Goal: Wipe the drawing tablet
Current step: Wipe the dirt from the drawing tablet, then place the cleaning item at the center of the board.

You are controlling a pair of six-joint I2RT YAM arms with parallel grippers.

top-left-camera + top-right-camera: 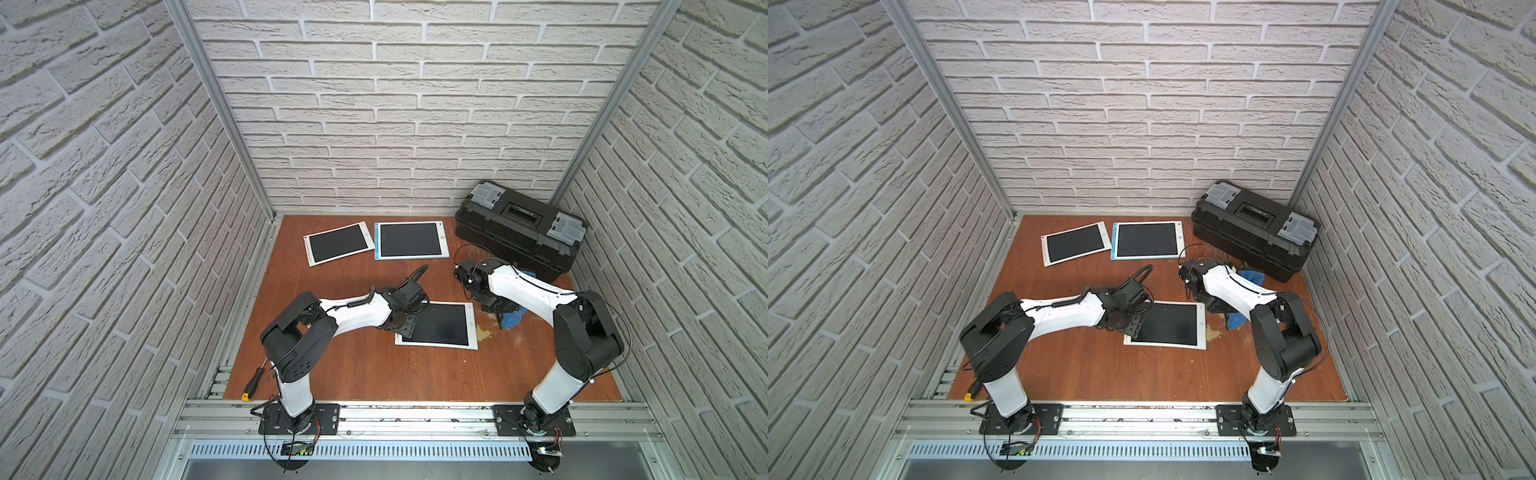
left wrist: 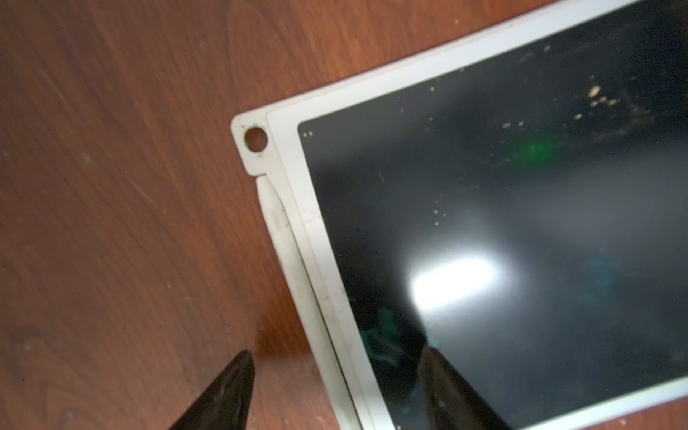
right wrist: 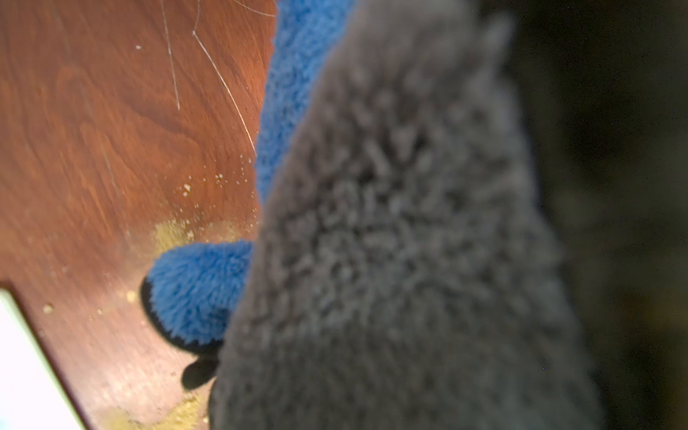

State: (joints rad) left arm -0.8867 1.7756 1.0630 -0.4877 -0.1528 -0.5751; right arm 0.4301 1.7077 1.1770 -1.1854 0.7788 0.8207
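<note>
1. A white-framed drawing tablet with a black screen (image 1: 446,326) lies flat near the middle of the reddish-brown wooden tabletop (image 1: 353,365), between the two arms.
2. The left gripper (image 2: 337,376) hangs low over the tablet's edge on its own side. Its jaws are wide, with one black finger over bare wood and its partner over the screen. I can't tell whether they touch.
3. Pale crumbs (image 2: 593,91) dot the screen.
4. The right gripper (image 1: 496,309) is raised above the tabletop just beside the tablet's opposite edge. Its jaws are nearly closed on a fluffy blue microfibre cloth (image 1: 510,321), which hides the fingertips.
5. Yellowish crumbs (image 3: 173,231) lie on the wood by the cloth.
</note>
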